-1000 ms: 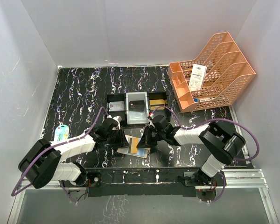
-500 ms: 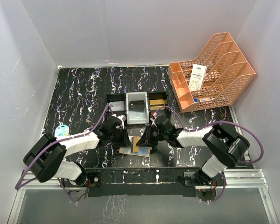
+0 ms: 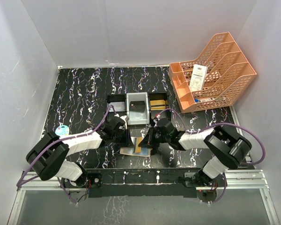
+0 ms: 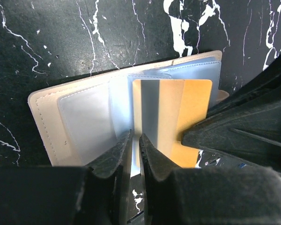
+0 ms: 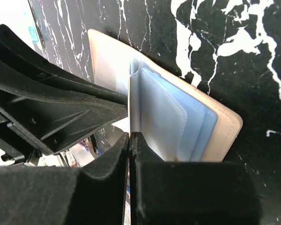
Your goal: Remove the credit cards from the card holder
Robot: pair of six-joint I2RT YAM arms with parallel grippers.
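Extraction is getting under way: the left gripper (image 4: 135,152) is pinching the gold card (image 4: 178,122) in the open wallet (image 4: 47,119) lying between the arms, the right gripper (image 5: 129,154) is clamping a blue sleeve (image 5: 168,119), and pulling comes next.

Gold card's (image 4: 178,122) lower edge behind jaws

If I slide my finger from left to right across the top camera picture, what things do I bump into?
small round blue thing → left gripper → card holder → right gripper → orange file rack
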